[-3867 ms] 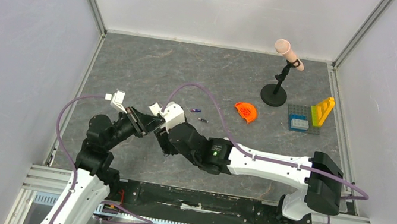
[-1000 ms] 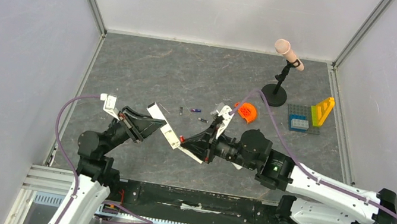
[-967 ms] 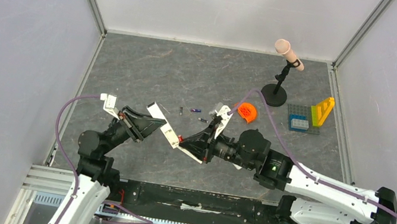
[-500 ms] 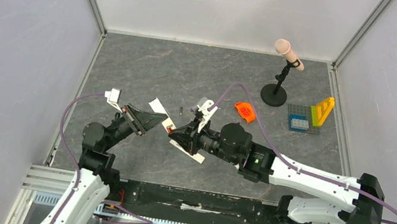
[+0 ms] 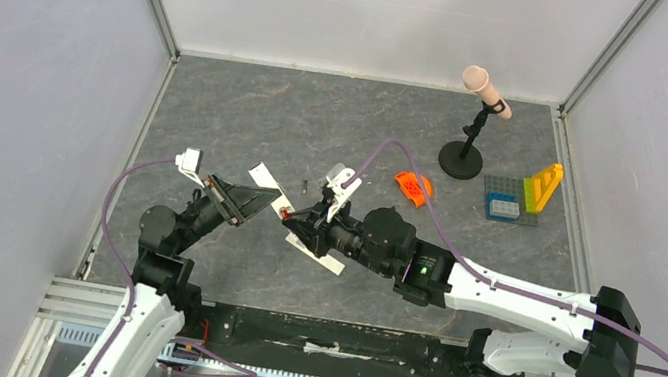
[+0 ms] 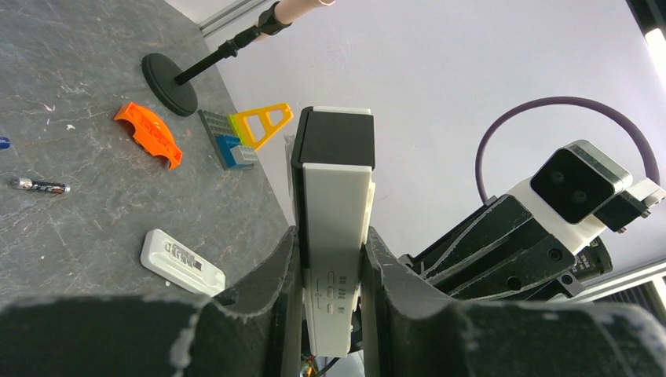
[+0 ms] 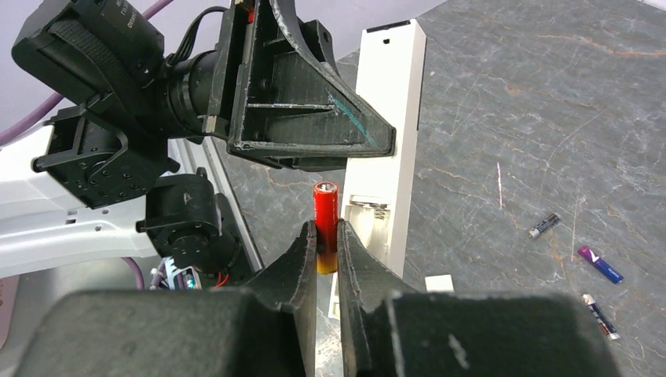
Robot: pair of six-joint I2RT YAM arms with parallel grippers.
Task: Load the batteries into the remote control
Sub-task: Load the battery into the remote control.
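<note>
My left gripper (image 5: 266, 198) (image 6: 331, 236) is shut on the remote control (image 6: 336, 204), a long white bar held off the table, its far end (image 5: 263, 175) pointing away. In the right wrist view the remote control (image 7: 389, 118) stands upright with its open battery recess (image 7: 366, 210) facing me. My right gripper (image 5: 293, 219) (image 7: 327, 229) is shut on an orange-red battery (image 7: 326, 212), held upright just left of the recess, close to it. Three loose batteries (image 7: 543, 225) (image 7: 599, 263) (image 7: 601, 316) lie on the grey table. One battery (image 6: 39, 185) shows in the left wrist view.
A short white block with a dark strip (image 6: 182, 263) (image 5: 326, 261) lies on the table under my right arm. An orange piece (image 5: 413, 186), a microphone stand (image 5: 461, 158) and a toy brick plate (image 5: 515, 202) sit at the back right. Walls enclose three sides.
My right gripper has closed on the orange-red battery and is higher now, right beside the remote. The left gripper has shifted slightly, still holding the remote.
</note>
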